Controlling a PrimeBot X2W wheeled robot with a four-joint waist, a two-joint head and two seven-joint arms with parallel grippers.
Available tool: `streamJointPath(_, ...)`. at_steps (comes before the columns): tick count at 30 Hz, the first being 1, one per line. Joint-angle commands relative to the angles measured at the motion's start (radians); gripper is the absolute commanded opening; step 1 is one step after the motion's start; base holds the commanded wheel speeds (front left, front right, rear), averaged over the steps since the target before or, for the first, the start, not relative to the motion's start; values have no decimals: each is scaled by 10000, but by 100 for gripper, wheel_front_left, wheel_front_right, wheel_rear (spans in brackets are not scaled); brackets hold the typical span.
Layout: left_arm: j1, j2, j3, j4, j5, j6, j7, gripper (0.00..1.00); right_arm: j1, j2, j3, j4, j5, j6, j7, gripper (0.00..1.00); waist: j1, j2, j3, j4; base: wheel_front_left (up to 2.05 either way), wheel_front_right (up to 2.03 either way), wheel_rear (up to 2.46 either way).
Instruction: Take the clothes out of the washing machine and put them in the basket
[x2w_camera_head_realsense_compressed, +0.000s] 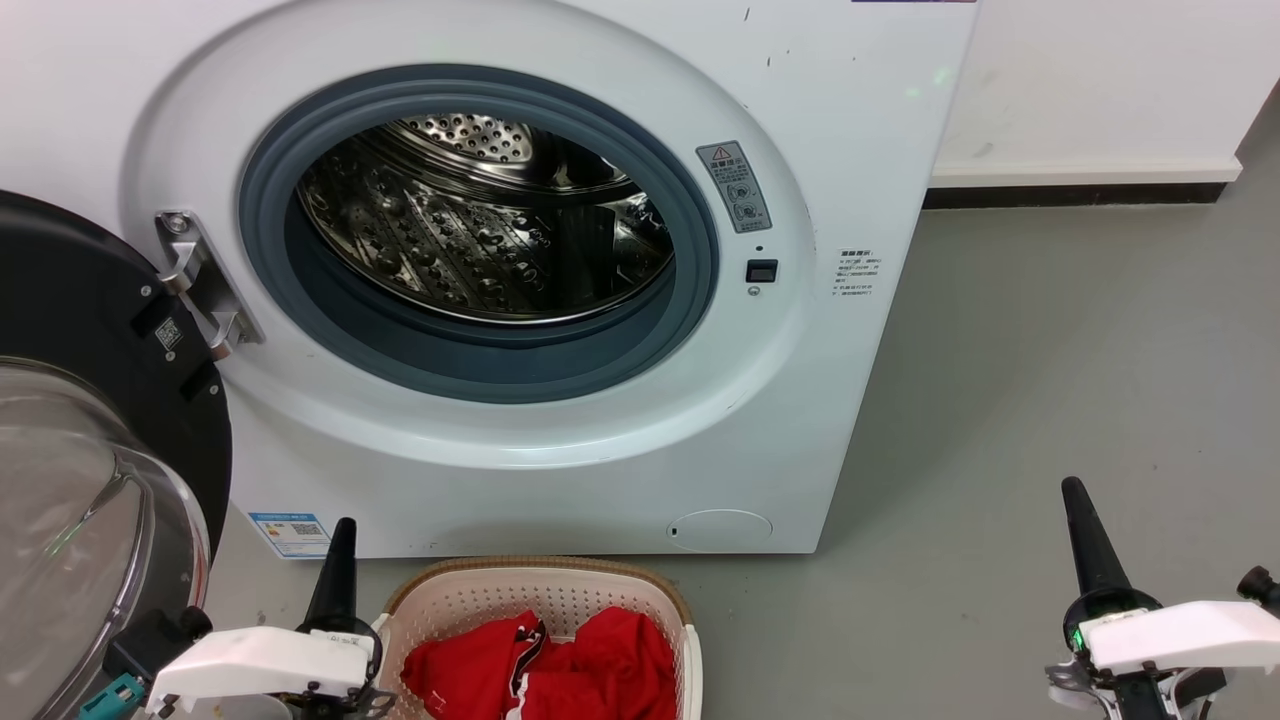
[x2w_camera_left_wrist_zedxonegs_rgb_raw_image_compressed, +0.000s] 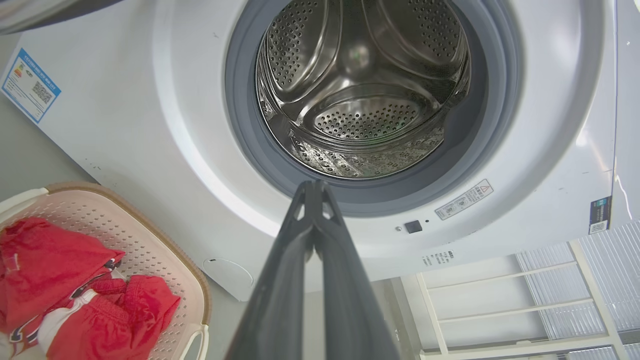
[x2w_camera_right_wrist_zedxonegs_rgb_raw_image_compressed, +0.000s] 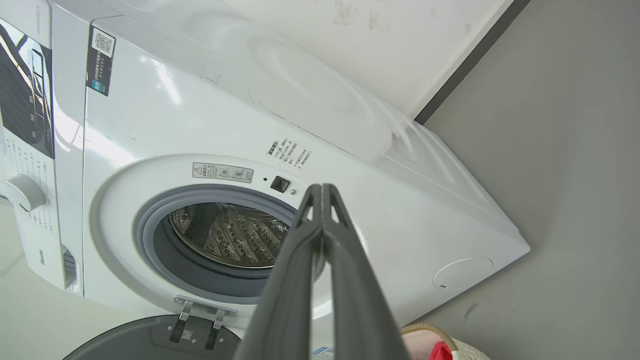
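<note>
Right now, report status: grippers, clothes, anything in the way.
Left gripper shut, empty. Right gripper shut, empty. Clothes in basket; washing machine drum empty. Door open, nothing in the way.

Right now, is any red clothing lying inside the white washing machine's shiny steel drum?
No, the perforated steel drum looks bare, and the red fabric garments lie in the cream plastic basket.

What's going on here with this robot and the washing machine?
A two-armed robot faces the washing machine, and the unloading job looks done. The door stands open and the steel drum looks empty. The red clothes lie in the basket on the floor in front of the machine. The left pincer is beside the basket, the right pincer is off to the right above the floor; both are shut and hold nothing.
</note>
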Motion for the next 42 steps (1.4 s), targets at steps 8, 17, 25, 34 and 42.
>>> streamJointPath(8, -344, -1, 85, 41, -1012, -130, 255, 0, -353, -64, -56, 87, 1094, -2, 249, 0, 0, -1, -3, 36, 0, 0, 0)
streamJointPath(17, -475, -5, 131, 131, -1891, -188, 469, 0, -461, -55, -105, 215, 2025, -2, 473, 0, 0, -1, -7, 74, 0, 0, 0)
streamJointPath(25, -554, -7, 173, 213, -2630, -258, 643, 0, -564, -42, -150, 316, 2800, -3, 659, 0, 0, -1, -10, 108, 0, 0, 0)
streamJointPath(34, -683, -11, 218, 296, -3410, -310, 835, 0, -656, -24, -200, 419, 3595, -3, 868, 0, 0, -1, -13, 146, 0, 0, 0)
streamJointPath(42, -723, -14, 251, 362, -3974, -348, 956, 0, -724, -7, -235, 501, 4183, -4, 1012, 0, 0, -1, -16, 176, 0, 0, 0)
